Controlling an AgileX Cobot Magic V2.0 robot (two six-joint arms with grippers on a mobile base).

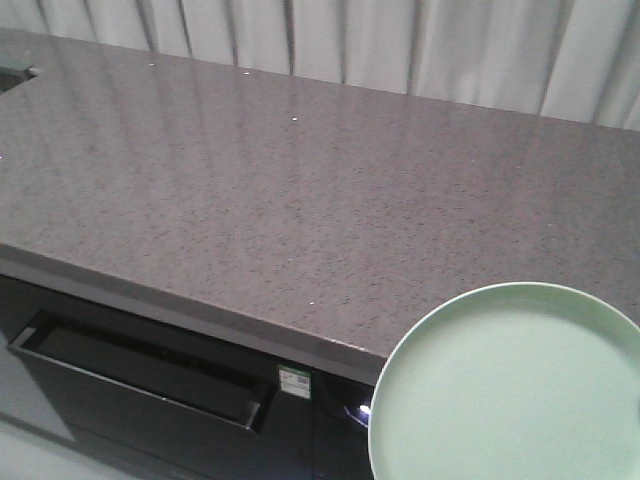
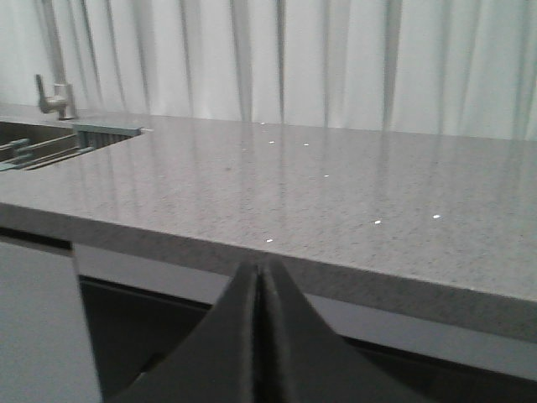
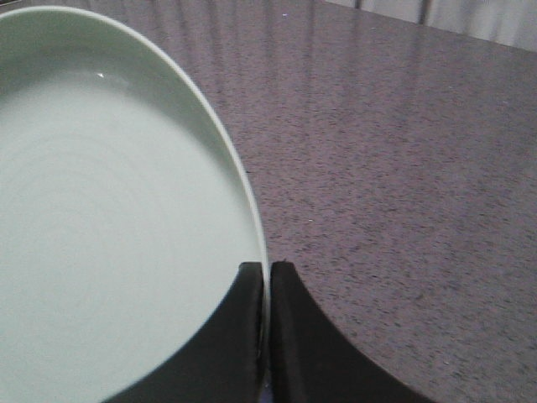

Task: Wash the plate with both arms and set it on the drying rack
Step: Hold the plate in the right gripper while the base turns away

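as we look from the exterior front-facing view, the pale mint-green plate (image 1: 510,395) fills the lower right corner, its inner face turned toward the camera. it overlaps the front edge of the grey speckled desk (image 1: 250,200) and the dark cabinet front below it. we cannot tell from this angle what carries it. a long black drawer handle (image 1: 140,370) runs along the cabinet front, with a small white sticker (image 1: 293,380) just beside its right end. a pale curtain (image 1: 400,50) hangs behind the desk.

from the left wrist-mounted view we see the left hand (image 2: 258,273) at the bottom middle. its two black fingers are pressed together from tip to base, clenched on nothing. it sits in front of the desk's front edge and a little higher than the top. far off at the left end of the desk a steel tap (image 2: 54,96) stands behind the sink (image 2: 25,134). at the sink's near corner we make out a grey-green slotted frame with bars running off it, the drying rack (image 2: 105,132), well apart from this hand. the plate does not show from here.

from the right wrist-mounted view the right hand (image 3: 267,273) is grasping the plate by its rim. the thin pale edge runs down between the two black fingers, one inside the plate and one outside. the plate spreads over the left half of the view, above the desk's speckled surface.
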